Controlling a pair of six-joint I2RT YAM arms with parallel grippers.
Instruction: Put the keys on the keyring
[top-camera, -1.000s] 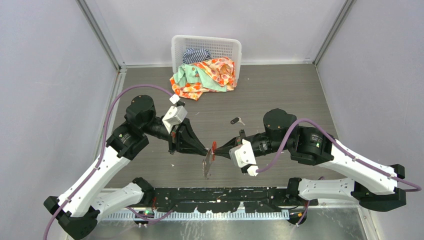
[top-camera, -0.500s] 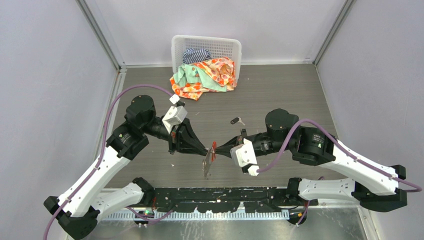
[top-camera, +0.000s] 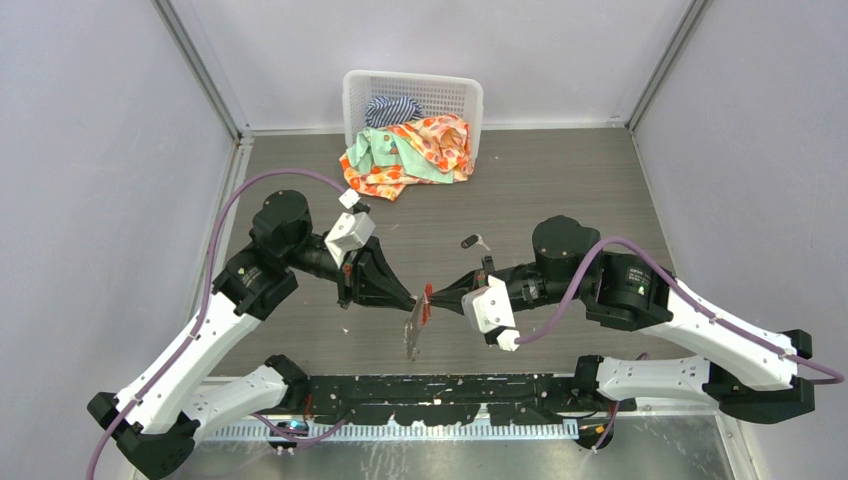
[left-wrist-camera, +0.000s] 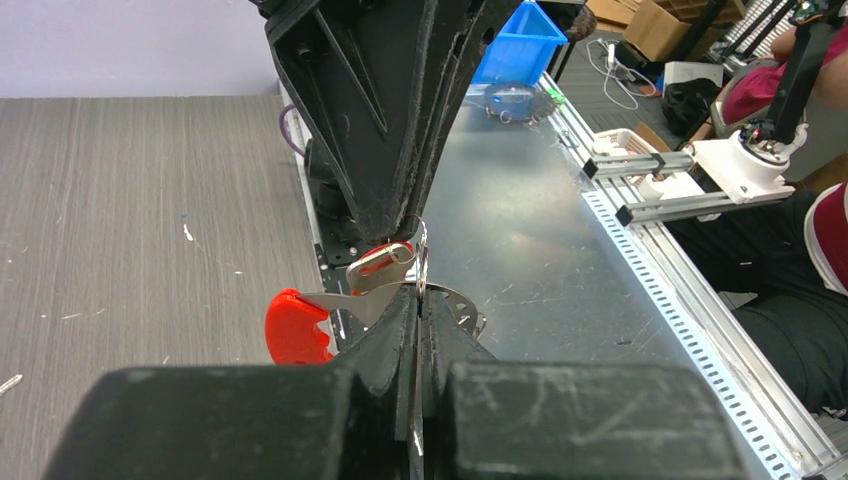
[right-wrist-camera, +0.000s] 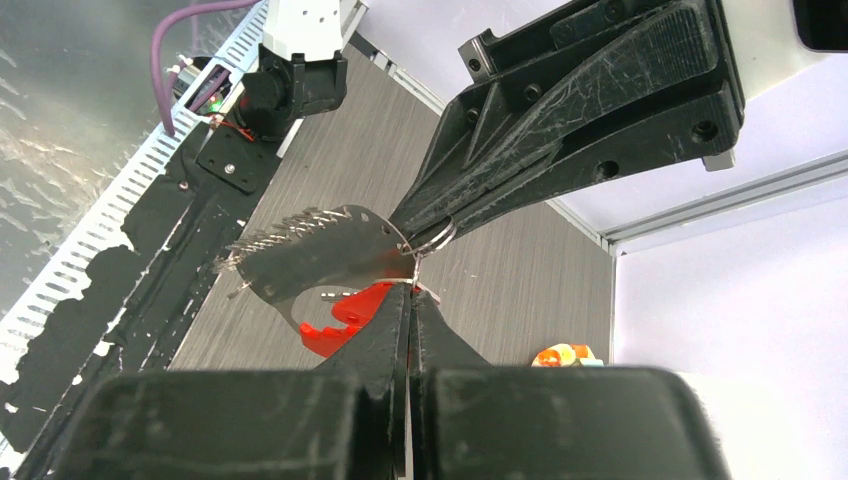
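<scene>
The left gripper (top-camera: 410, 299) reaches in toward the middle of the table (top-camera: 560, 190), its jaws pressed tight on the thin wire of the keyring (top-camera: 414, 328). The ring is held up off the table. Its fan of silvery pieces hangs below the fingertips and its long red tag (left-wrist-camera: 298, 325) sticks out to one side. Far behind, against the back wall, a white basket (top-camera: 420, 90) spills bright clothes (top-camera: 405, 150) onto the table. Tip to tip with the left one, the right gripper (top-camera: 438, 297) is also closed, pinching what looks like the small red-headed key (left-wrist-camera: 385, 262) right at the ring wire. Whether the key is threaded on cannot be told. The black-headed key (top-camera: 471, 241) lies flat on the table a little further back and to the right, apart from both grippers
</scene>
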